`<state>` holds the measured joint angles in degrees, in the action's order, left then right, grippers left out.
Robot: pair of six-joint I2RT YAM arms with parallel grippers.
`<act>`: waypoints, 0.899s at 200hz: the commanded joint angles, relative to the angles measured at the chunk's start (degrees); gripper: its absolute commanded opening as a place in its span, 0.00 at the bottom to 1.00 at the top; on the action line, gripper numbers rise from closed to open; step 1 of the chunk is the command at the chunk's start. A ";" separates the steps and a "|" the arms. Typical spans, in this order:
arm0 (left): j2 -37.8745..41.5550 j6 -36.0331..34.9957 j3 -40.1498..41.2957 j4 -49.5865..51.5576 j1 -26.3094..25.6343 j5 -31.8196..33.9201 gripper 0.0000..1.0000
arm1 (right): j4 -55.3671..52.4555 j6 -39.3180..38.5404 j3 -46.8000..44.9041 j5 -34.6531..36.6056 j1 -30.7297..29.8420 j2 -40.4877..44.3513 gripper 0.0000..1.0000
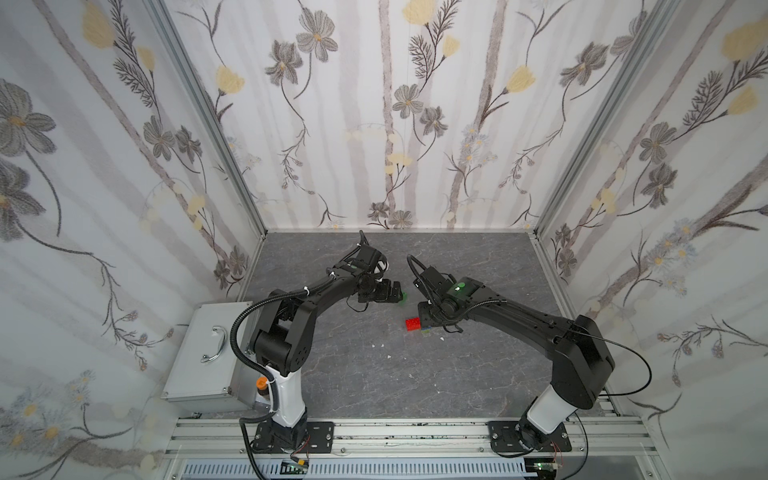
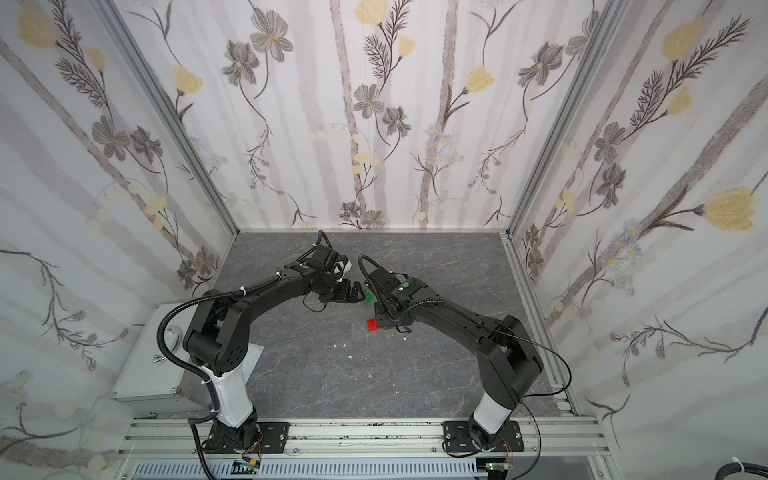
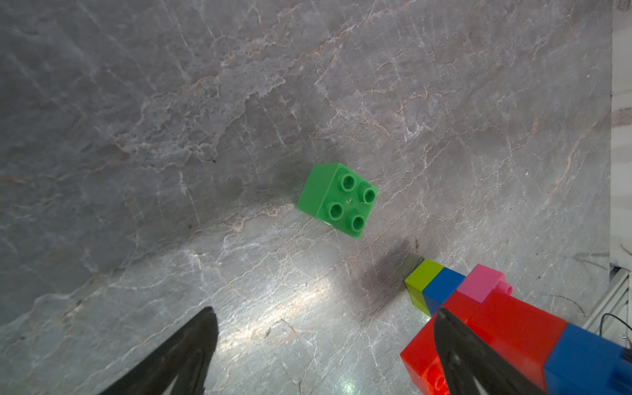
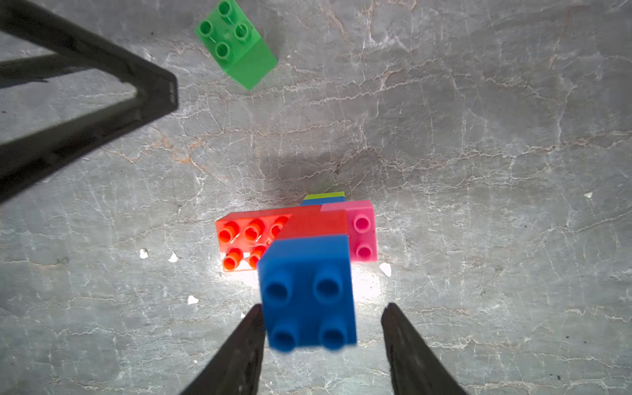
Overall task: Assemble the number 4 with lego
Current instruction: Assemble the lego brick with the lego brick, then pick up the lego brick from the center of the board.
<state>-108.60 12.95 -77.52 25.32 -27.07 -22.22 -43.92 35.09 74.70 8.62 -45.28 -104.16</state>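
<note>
A bright green brick lies loose and tilted on the grey table. My left gripper hangs open just beside it, with nothing between its fingers. The partly built number 4 is a stack of lime, blue, pink and red bricks with a long red crossbar and a blue top brick. My right gripper straddles that blue brick with its jaws open. One finger touches the brick, and a clear gap shows at the other side.
A metal box with a handle stands at the left, by the left arm's base. Small white specks dot the table. Papered walls close three sides, and an aluminium rail runs along the front.
</note>
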 commanded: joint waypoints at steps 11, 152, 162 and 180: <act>-1.22 -7.31 -1.60 -2.36 -0.09 -1.94 0.99 | 0.91 0.14 0.45 0.21 0.40 2.29 0.59; -9.02 -34.29 -10.24 -0.31 -4.33 3.54 0.67 | 36.42 6.31 -37.03 10.73 10.12 50.50 1.00; -10.14 -34.35 -11.81 1.37 -4.31 3.89 0.66 | 36.74 5.83 -38.03 9.45 10.76 51.49 1.00; -11.40 -34.40 -12.91 2.03 -4.30 4.24 0.64 | 36.81 5.69 -38.63 8.56 11.35 51.73 1.00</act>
<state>-118.52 -18.74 -88.90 23.73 -31.48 -18.79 -11.42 40.88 36.91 18.92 -34.48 -52.90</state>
